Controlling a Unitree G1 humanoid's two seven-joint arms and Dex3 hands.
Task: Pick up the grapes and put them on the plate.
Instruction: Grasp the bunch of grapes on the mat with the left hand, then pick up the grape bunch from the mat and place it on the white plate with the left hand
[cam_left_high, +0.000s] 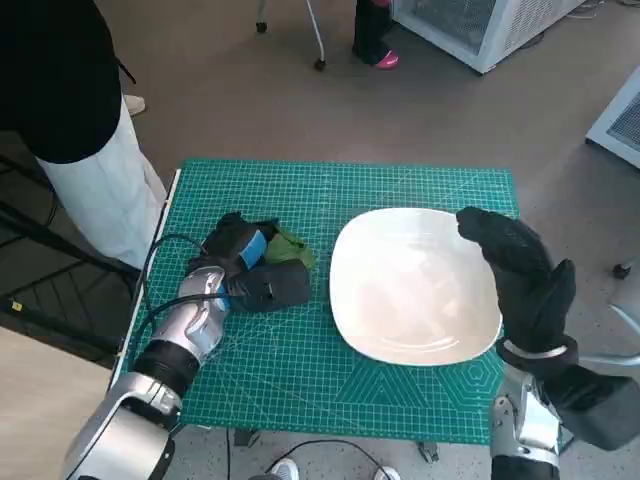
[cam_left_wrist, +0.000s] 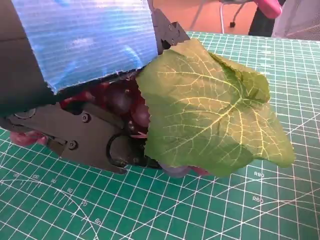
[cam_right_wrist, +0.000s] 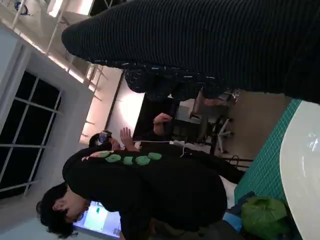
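While gripped, grapes (cam_left_wrist: 125, 102) between left hand's (cam_left_high: 245, 262) fingers (cam_left_wrist: 95, 142)

grapes (cam_left_wrist: 122, 102): dark red to purple, glossy
leaf (cam_left_wrist: 210, 112): bright green with pale yellow-green veins
plate (cam_left_high: 412, 285): plain white
cutting mat (cam_left_high: 300, 370): teal green, printed with a fine pale grid and curved ruling lines
left hand (cam_left_high: 248, 262): black, blue tape with a ribbed sheen across its back
right hand (cam_left_high: 520, 270): black knitted glove, fine ribbing
forearms (cam_left_high: 185, 335): pale silver-grey
floor (cam_left_high: 250, 100): dull brown-grey
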